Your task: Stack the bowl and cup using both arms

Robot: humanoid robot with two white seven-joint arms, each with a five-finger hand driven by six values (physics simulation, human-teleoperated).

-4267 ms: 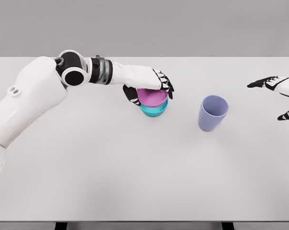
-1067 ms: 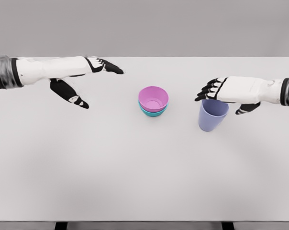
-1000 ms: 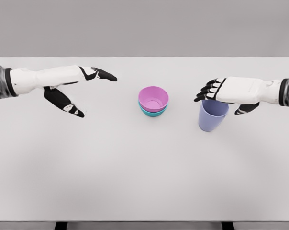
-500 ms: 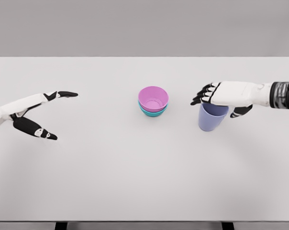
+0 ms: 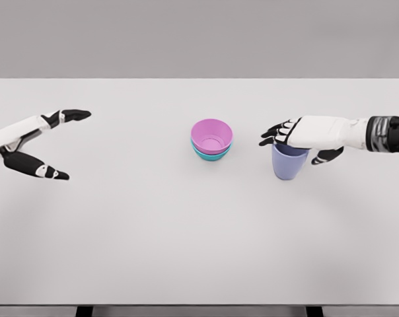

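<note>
White tabletop; right hand draped over cup, fingers unclosed, bowls at nine o'clock. It should clamp squarely before lifting.

Open tabletop across the whole near half and along the far edge. Mid-table obstacles: pink bowl nested in teal bowl, and purple cup near to the right, with a clear gap between. Right robot hand covering the cup rim. Left robot hand well apart at the left edge.
</note>
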